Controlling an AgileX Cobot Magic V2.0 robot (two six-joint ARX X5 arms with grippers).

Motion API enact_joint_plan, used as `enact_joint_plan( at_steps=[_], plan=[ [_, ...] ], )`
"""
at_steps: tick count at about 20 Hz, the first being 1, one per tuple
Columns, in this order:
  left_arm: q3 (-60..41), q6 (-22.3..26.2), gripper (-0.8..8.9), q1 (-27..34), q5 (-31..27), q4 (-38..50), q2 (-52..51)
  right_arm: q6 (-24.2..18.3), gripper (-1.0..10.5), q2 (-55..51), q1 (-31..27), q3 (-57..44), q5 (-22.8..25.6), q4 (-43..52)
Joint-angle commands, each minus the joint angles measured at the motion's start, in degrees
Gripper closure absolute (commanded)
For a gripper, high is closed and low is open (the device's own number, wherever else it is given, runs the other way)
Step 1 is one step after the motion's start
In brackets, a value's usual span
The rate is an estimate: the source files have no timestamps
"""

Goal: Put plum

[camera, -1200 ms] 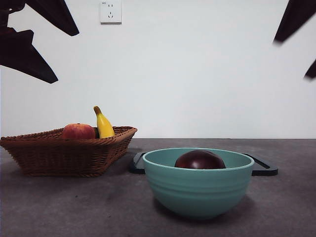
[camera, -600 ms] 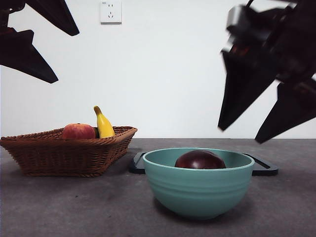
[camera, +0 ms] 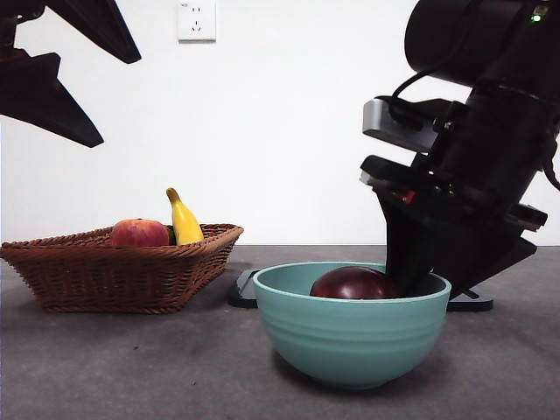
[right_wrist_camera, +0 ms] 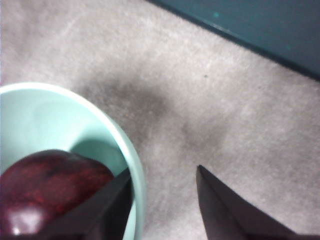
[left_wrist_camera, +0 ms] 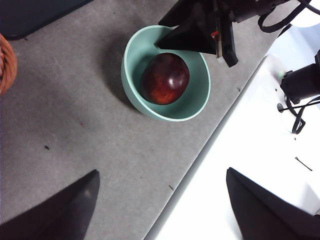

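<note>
Front view: plum (camera: 354, 283) lying in the teal bowl (camera: 350, 341), only its dark crown above the rim. Right gripper (camera: 418, 278) dipped to the bowl's edge just beside the fruit, contact not clear from this angle. Wicker basket (camera: 114, 271) well apart to one side with a red-and-yellow fruit (camera: 138, 233) and a banana (camera: 183, 219). Dark board (camera: 468, 303) flat behind the bowl. Grey, matte worktop (camera: 131, 367), plain white wall with a socket (camera: 196, 19).

Left wrist view: left gripper (left_wrist_camera: 160, 200) high and far off, spread wide, holding nothing, waiting. Plum roundish, no long axis to speak of, off-centre in the bowl toward the other arm.

Right wrist view: jaws moderately parted and empty, astride the bowl's rim, one inside against or just beside the plum, one outside over bare worktop. Plum therefore off to the inner jaw's side, not between the two. No sideways shift needed for a grasp of the rim. Clearly the nearer arm.
</note>
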Motion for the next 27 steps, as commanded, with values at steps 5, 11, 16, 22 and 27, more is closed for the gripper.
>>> enact_joint_plan(
  at_steps=[5, 11, 16, 22, 27],
  plan=[
    [0.61, 0.46, 4.09, -0.33, 0.26, 0.46, 0.20, 0.55, 9.3, 0.85, 0.61, 0.11, -2.38, 1.16],
    [0.63, 0.44, 4.09, -0.33, 0.26, 0.44, 0.20, 0.61, 9.3, -0.02, 0.55, 3.76, -3.69, -1.14],
    [0.63, 0.46, 4.09, -0.33, 0.26, 0.44, 0.20, 0.13, 9.3, 0.04, -1.60, 10.51, -2.60, -4.24],
    [0.63, 0.46, 4.09, -0.33, 0.26, 0.46, 0.20, -0.79, 9.3, 3.32, -9.64, 17.90, -2.93, -4.31],
    [0.63, 0.44, 4.09, -0.33, 0.26, 0.46, 0.20, -2.05, 9.3, 13.46, -13.81, 28.63, -3.15, -5.57]
  ],
)
